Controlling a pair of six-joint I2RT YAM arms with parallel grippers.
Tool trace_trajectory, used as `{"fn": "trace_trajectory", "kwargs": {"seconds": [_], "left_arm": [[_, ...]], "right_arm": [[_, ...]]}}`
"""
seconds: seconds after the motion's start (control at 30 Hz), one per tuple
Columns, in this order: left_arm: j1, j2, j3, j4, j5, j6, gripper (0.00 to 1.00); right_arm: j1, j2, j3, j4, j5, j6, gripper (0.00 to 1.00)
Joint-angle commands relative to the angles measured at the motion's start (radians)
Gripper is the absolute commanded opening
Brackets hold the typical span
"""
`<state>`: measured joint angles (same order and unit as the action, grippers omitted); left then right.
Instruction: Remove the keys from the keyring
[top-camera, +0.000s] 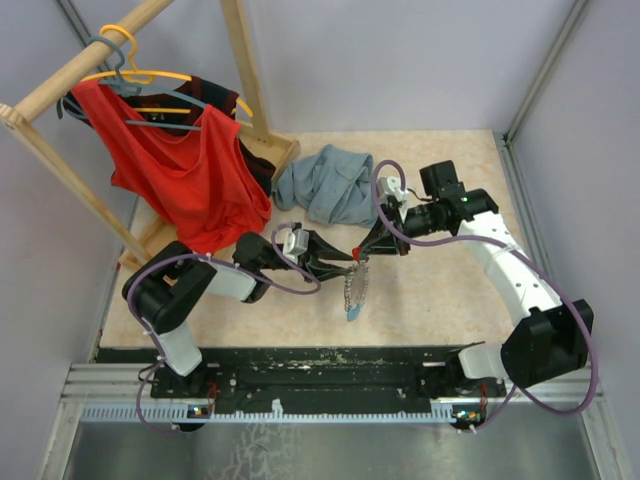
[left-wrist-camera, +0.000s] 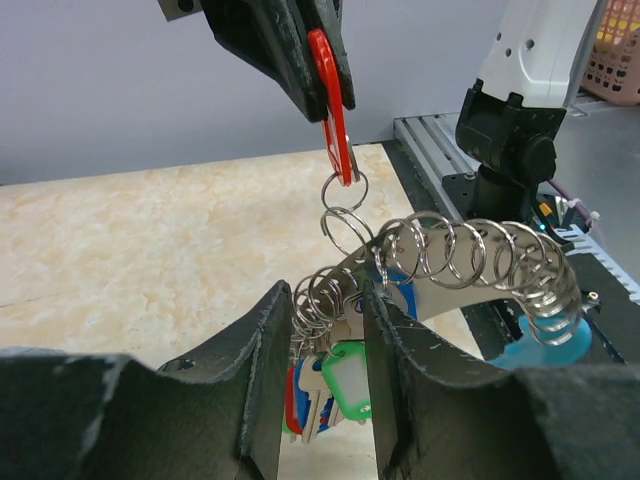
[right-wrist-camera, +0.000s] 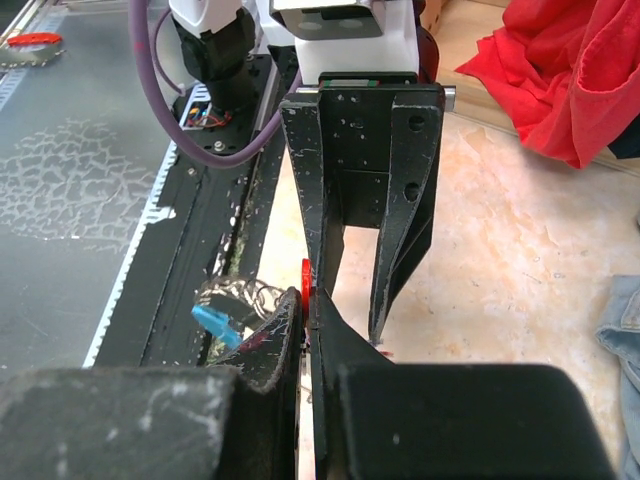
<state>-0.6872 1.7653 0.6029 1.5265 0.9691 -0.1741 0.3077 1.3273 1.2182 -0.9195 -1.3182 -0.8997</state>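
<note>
Beige bench (left-wrist-camera: 130, 250) lies beneath both arms. Right claw (left-wrist-camera: 320, 60) pinches a red key (left-wrist-camera: 337, 120), seemingly linked by small rings (left-wrist-camera: 345, 205) to the keyring (left-wrist-camera: 470, 265) just below. Left claw (left-wrist-camera: 325, 315) stands spread around the keyring's near end, and the other keys (left-wrist-camera: 345, 385) hang beneath it. No key looks freed yet.

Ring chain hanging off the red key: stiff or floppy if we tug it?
Likely floppy: the ring chain hangs limp in a curve below the red key pinched by the right gripper. Probably swings unevenly, since the other keys bunch at one spot.
</note>
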Motion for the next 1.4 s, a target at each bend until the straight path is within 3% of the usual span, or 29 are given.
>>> {"fn": "trace_trajectory", "kwargs": {"seconds": [0.0,0.37,0.93,1.37], "left_arm": [[0.007,-0.038,0.021,0.248,0.018,0.044,0.4],[0.024,-0.075,-0.029,0.264,-0.001,0.069,0.36],[0.028,-0.054,0.02,0.264,0.006,0.038,0.36],[0.02,-0.064,0.032,0.264,-0.053,-0.151,0.45]], "right_arm": [[0.008,-0.003,0.012,0.047,-0.069,0.015,0.0],[0.007,-0.02,0.021,0.022,-0.048,-0.014,0.0],[0.012,-0.019,0.044,-0.075,-0.007,-0.132,0.0],[0.014,-0.029,0.034,0.002,0.016,-0.039,0.0]]}}
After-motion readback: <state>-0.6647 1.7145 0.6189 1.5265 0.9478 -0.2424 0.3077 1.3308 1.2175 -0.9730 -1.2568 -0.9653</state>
